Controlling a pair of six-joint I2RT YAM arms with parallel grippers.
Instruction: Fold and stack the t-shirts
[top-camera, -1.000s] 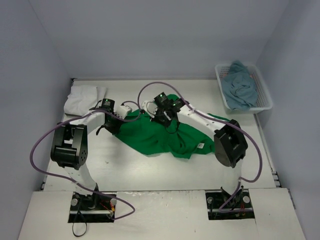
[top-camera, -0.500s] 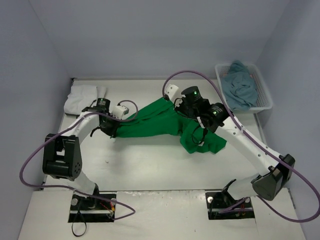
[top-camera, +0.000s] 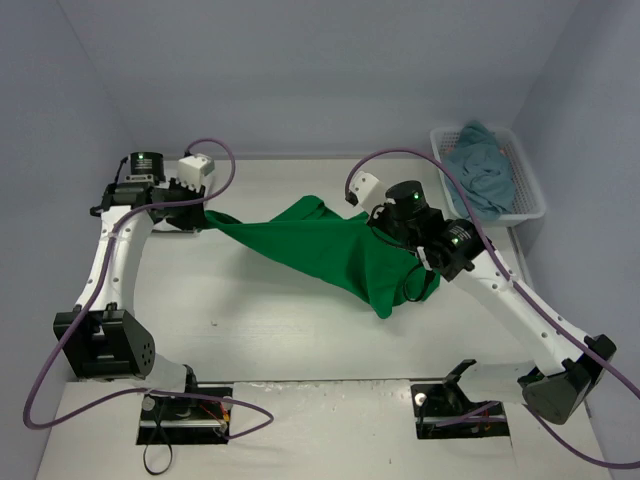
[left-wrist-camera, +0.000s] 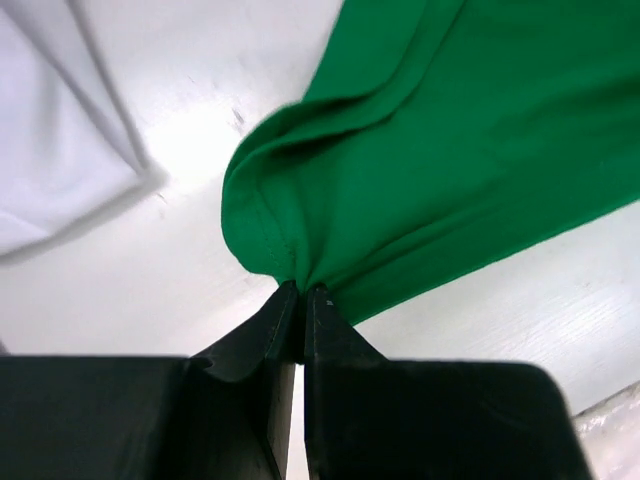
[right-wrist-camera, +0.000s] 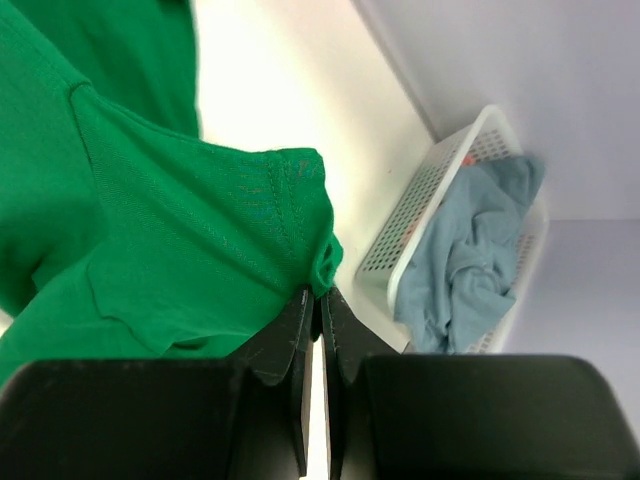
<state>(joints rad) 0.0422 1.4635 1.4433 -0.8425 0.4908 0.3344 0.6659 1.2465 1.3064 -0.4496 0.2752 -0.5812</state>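
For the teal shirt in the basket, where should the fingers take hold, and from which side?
Probably best to pinch a raised fold of the teal shirt from straight above: it lies crumpled in the white basket, whose walls block a sideways approach.

Table (top-camera: 280, 320): white, matte top with faint scuffs, filling the middle of the top view.
Upper left corner: white t-shirt (left-wrist-camera: 60, 120) lying folded, flat on the surface.
Upper right edge: white lattice basket (top-camera: 528, 175) standing on the top, against the side wall.
Centre: green t-shirt (top-camera: 330, 250) spans above the surface; whether its low fold touches cannot be told.
Bottom edge: two arm bases (top-camera: 185, 412).
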